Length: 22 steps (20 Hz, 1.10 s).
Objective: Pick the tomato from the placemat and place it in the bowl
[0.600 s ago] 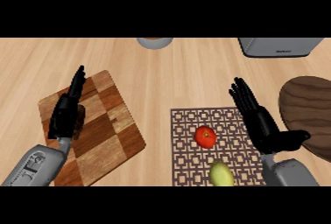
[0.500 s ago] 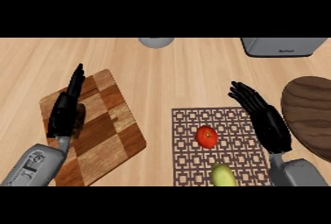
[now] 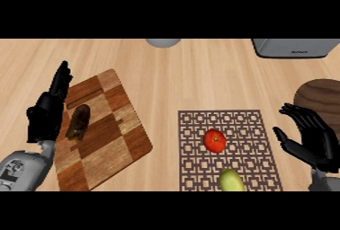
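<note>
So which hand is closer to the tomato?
Right. Its right hand hovers right of the tomato, just past the placemat's edge; the left hand rests farther left, at the cutting board's left edge.

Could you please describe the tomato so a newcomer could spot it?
Right of the checkered cutting board lies a brown latticed placemat. The tomato sits near its middle: round and red, unlike the yellow-green fruit at its near edge.
</note>
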Available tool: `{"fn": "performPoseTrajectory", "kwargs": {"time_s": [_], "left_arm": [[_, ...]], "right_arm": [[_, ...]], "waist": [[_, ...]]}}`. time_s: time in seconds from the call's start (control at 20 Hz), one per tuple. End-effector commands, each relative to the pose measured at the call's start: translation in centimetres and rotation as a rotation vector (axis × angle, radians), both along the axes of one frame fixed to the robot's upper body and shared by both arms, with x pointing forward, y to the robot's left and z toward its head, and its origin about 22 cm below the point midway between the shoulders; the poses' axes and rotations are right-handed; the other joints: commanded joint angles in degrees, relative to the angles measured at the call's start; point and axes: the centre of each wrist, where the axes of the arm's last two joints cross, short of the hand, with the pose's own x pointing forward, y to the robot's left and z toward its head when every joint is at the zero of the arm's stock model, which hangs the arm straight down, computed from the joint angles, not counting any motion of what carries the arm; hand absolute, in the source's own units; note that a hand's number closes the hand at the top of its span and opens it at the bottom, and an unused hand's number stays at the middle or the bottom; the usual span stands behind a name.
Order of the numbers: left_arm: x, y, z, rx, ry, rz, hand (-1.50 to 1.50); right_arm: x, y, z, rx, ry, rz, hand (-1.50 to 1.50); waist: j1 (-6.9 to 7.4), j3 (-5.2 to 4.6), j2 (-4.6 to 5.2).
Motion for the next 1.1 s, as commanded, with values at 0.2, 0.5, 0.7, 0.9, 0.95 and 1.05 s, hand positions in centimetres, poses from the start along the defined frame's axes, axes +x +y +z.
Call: {"fn": "performPoseTrajectory", "kwargs": {"time_s": [0.2,0.5,0.7,0.9,0.95,1.05], "left_arm": [[0.4,0.1,0.2,-0.017,0.030,0.009,0.00],[-1.4,1.1,0.9,-0.011,0.027,-0.002,0.00],[-0.8,-1.6,1.5,-0.017,0.017,-0.008,0.00],[-0.4,-1.1,0.6,-0.024,0.015,-0.017,0.00],[0.3,0.4,1.7,-0.013,0.013,-0.009,0.00],[-0.3,-1.2,1.2,-0.019,0.011,-0.016,0.00]], "right_arm": [[-2.4,-3.2,-0.1,-0.301,-0.120,0.135,-1.50],[-1.9,-2.5,6.3,-0.580,0.020,0.231,-1.50],[0.1,-0.8,9.6,-0.787,0.130,0.275,-1.50],[1.6,3.9,11.2,-0.872,0.198,0.355,-1.50],[1.4,5.8,12.0,-0.882,0.189,0.384,-1.50],[2.2,7.4,13.0,-0.903,0.238,0.423,-1.50]], "waist": [[-0.31,-0.10,0.05],[0.05,-0.26,-0.37],[0.44,-0.23,-0.26],[0.78,-0.19,0.06],[0.58,-0.20,0.02],[0.69,-0.16,-0.03]]}}
